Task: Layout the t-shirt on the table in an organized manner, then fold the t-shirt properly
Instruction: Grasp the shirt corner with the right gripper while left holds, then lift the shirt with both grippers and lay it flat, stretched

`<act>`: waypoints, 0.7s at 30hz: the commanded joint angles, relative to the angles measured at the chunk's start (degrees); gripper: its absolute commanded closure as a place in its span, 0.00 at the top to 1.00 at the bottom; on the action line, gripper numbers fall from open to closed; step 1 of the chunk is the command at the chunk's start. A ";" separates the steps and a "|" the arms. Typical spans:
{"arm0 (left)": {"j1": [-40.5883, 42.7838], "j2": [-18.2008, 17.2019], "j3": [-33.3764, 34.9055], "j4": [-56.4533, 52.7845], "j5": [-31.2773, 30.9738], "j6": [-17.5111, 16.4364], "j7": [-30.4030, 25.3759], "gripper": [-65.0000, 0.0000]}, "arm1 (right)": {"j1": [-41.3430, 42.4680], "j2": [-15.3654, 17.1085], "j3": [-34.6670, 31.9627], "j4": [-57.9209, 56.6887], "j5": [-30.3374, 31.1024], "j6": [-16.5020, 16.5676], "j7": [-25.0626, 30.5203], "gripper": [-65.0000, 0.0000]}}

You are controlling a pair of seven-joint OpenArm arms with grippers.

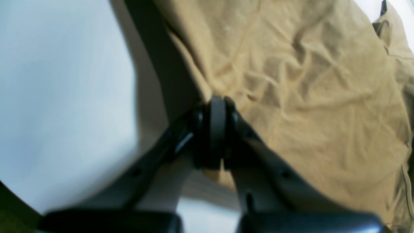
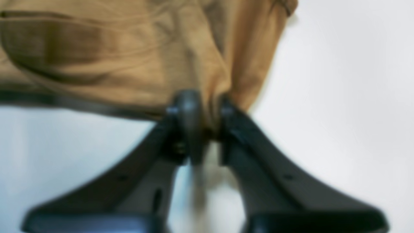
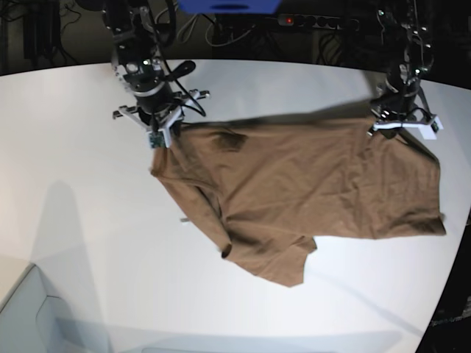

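Observation:
The tan-brown t-shirt (image 3: 309,191) hangs stretched between my two grippers, its lower part draped wrinkled over the white table (image 3: 73,220). In the base view my right gripper (image 3: 163,136) pinches the shirt's upper left corner and my left gripper (image 3: 383,126) pinches its upper right edge. The left wrist view shows the left gripper (image 1: 223,103) shut on a fold of the t-shirt (image 1: 307,81). The blurred right wrist view shows the right gripper (image 2: 208,106) shut on bunched cloth of the t-shirt (image 2: 113,55), with the table (image 2: 339,113) below.
Behind the table's curved far edge are dark cables, a power strip (image 3: 316,22) and a blue object (image 3: 228,6). A pale box corner (image 3: 29,316) sits at the lower left. The table's right edge (image 3: 452,294) runs close to the shirt's hem.

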 commanded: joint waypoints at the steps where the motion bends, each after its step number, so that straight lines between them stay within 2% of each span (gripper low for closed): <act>1: -0.33 -0.94 -1.69 1.24 0.55 -0.46 -1.09 0.00 | -0.72 0.16 -0.03 0.93 0.03 0.10 0.31 0.00; 4: -0.33 -0.67 -4.50 3.09 0.47 -0.46 -1.00 0.00 | -2.48 0.78 0.14 4.18 -0.06 0.10 0.75 0.00; 9: -0.60 -0.94 -9.34 11.00 0.55 -0.46 -1.00 0.00 | -5.73 2.98 0.23 16.67 -0.06 0.10 0.75 0.00; 13: -2.44 -0.94 -11.54 17.33 0.55 -0.46 -1.00 0.00 | -6.87 3.24 0.23 23.17 -0.06 0.10 1.98 0.00; 17: -4.38 -0.94 -14.97 20.41 0.20 -0.46 -1.18 0.00 | -8.46 3.24 0.32 23.00 -0.06 0.10 10.15 0.00; 21: -7.63 -1.20 -17.51 20.50 0.11 -0.46 -1.35 0.00 | -11.36 3.24 0.41 23.00 -0.06 0.01 22.11 0.00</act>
